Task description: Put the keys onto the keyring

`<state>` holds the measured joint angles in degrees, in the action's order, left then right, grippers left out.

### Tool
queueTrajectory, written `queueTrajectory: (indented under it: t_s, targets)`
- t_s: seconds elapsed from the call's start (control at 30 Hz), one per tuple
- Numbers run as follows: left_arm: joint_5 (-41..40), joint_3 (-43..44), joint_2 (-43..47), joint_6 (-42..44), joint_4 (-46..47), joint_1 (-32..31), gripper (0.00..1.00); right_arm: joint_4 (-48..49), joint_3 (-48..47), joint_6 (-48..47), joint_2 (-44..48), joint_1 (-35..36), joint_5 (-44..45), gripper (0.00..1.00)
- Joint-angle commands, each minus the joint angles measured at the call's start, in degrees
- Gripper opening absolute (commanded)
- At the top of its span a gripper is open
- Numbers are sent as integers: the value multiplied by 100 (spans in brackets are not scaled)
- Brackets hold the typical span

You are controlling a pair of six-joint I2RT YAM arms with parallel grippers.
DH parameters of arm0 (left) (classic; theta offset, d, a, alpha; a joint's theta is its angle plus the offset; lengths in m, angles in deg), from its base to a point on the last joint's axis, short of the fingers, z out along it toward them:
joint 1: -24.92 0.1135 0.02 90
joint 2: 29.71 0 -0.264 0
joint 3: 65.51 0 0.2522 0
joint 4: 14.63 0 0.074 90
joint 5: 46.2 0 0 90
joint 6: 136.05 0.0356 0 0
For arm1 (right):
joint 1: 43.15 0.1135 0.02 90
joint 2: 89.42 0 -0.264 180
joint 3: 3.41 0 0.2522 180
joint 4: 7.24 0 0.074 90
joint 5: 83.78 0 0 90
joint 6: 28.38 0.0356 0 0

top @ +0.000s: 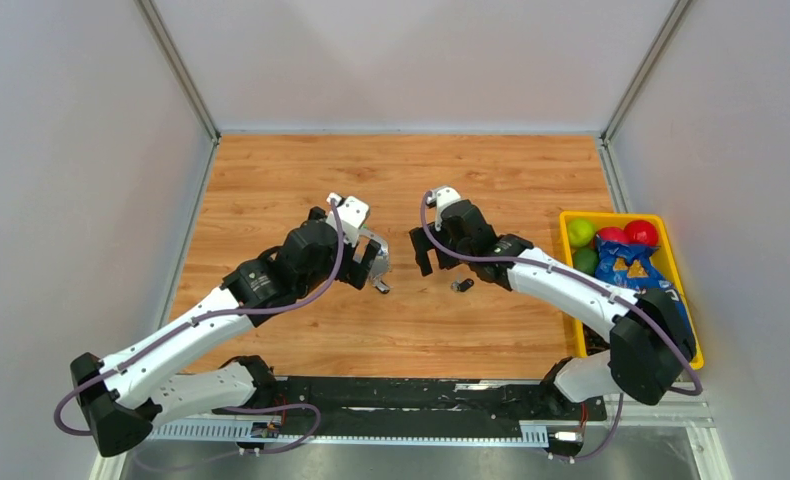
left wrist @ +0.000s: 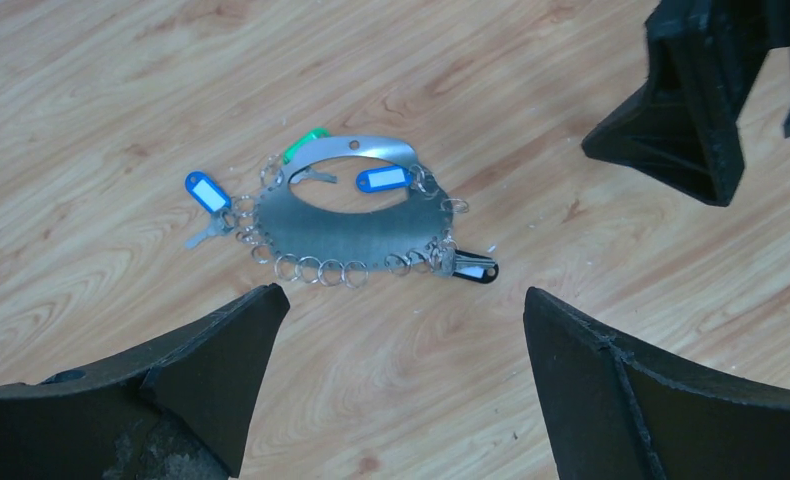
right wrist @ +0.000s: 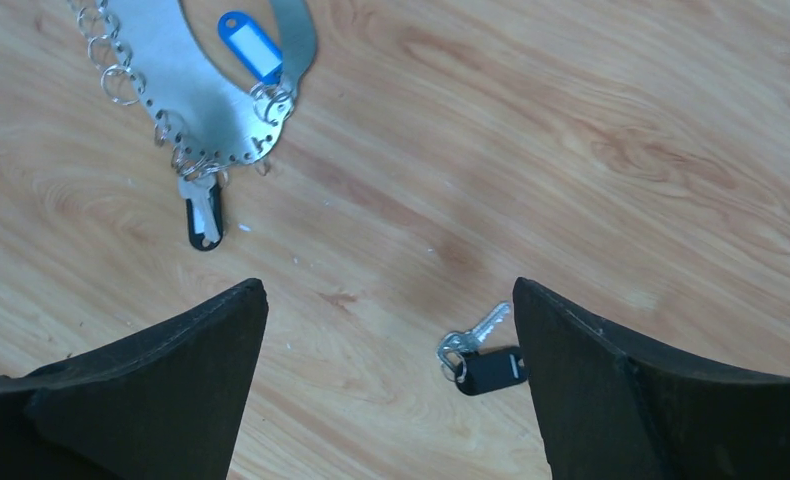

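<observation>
Keyring (left wrist: 356, 238) flat under left gripper (left wrist: 401, 300), spread wide; right gripper (right wrist: 387, 290), also wide, tilted over key (right wrist: 479, 352).

You have a yellow bin (top: 611, 215) on the wooden surface (top: 271, 180); inside it lie green fruit (top: 580, 232), red fruit (top: 641, 232) and a blue bag (top: 631, 268).

Bright even light, soft shadows, sharp focus

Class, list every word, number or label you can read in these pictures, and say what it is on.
No text can be read.
Blue key tags: white inserts look blank.
Blue bag in the yellow bin: print too blurred to read.
</observation>
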<state>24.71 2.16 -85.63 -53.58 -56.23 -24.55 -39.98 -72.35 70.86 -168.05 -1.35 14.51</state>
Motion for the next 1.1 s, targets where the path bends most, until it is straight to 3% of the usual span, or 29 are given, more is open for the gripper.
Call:
queueTrajectory:
  t_s: [0.0, 0.2, 0.37, 0.63, 0.83, 1.07]
  targets:
    - [384, 101, 271, 141, -159, -12, 100, 644, 107, -110, -239, 24, -996, 95]
    - [807, -108, 348, 464, 17, -3, 92, 1156, 243, -57, -430, 162, -1034, 78]
    - [1476, -237, 45, 1230, 202, -5, 77, 1107, 432, 179, -135, 175, -378, 81]
    - [2160, -22, -961, 1822, 154, -7, 77, 879, 783, 157, 565, 179, -652, 84]
    - [1495, 137, -1010, 1660, -11, 24, 77, 1639, 989, 575, 176, 179, -733, 67]
    - [1121, -212, -347, 1199, 339, 438, 78, 2611, 1058, 604, -594, 341, -978, 60]
